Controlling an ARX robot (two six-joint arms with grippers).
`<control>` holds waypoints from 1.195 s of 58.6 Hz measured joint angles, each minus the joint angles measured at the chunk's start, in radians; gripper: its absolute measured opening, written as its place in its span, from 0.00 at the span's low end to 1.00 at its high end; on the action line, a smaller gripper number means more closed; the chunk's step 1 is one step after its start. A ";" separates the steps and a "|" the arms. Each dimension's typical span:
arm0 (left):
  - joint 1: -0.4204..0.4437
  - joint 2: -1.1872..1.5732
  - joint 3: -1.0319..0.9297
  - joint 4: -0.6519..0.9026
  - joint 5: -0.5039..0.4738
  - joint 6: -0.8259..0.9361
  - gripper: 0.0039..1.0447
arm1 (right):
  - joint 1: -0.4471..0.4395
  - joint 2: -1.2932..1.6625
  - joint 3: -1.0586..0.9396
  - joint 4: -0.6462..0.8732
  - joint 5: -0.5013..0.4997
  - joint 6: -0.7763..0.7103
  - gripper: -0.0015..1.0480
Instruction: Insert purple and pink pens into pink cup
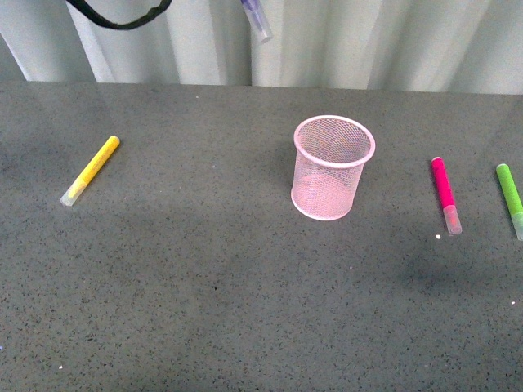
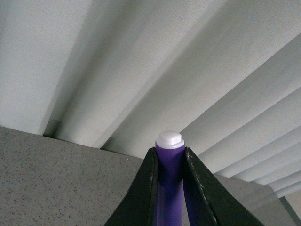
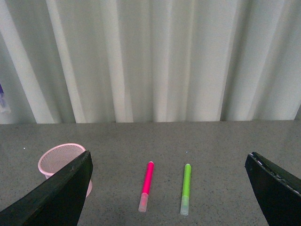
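Speckled grey stone forms the desk [image 1: 204, 286], which fills most of the front view below a pale pleated curtain [image 1: 368, 41].

The pink cup [image 1: 333, 167] stands upright just right of centre with its mouth open upward. It is empty as far as the mesh shows, so neither pen is in yet.

The purple pen [image 1: 257, 20] is off the desk at the top edge, left of the cup and above it. Only its clear-capped lower end shows there, with the long axis steep and the cap lowest, leaning slightly toward the lower right. In the left wrist view the left jaws are clamped on its barrel, and the pen lies along them with its white butt end past their tips. This height probably serves to clear the cup's rim before the pen is lowered in.

The pink pen [image 1: 445, 194] lies flat at centre right, well apart from the cup, with its axis running up and down the frame and the clear cap nearest the lower edge. A green pen [image 1: 511, 200] lies beside it, and a yellow pen [image 1: 91, 169] lies diagonally at centre left.

The right jaws are spread wide and empty in the right wrist view, framing the pink pen as the likely next pick.
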 joint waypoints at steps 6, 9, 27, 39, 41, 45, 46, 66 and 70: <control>-0.024 0.019 -0.040 0.074 0.000 -0.014 0.11 | 0.000 0.000 0.000 0.000 0.000 0.000 0.93; -0.039 0.026 -0.058 0.105 0.002 -0.015 0.11 | 0.000 0.000 0.000 0.000 0.000 0.000 0.93; -0.139 0.058 -0.106 0.209 -0.048 -0.021 0.11 | 0.000 0.000 0.000 0.000 0.000 0.000 0.93; -0.185 0.164 -0.018 0.217 -0.069 -0.022 0.11 | 0.000 0.000 0.000 0.000 0.000 0.000 0.93; -0.187 0.182 0.003 0.210 -0.068 -0.024 0.11 | 0.000 0.000 0.000 0.000 0.000 0.000 0.93; -0.188 0.218 0.044 0.199 -0.068 -0.026 0.11 | 0.000 0.000 0.000 0.000 0.000 0.000 0.93; -0.188 0.229 0.058 0.196 -0.068 -0.026 0.11 | 0.000 0.000 0.000 0.000 0.000 0.000 0.93; -0.126 0.320 0.135 0.281 -0.012 -0.020 0.11 | 0.000 0.000 0.000 0.000 0.000 0.000 0.93; -0.118 0.321 0.126 0.302 0.000 -0.016 0.11 | 0.000 0.000 0.000 0.000 0.000 0.000 0.93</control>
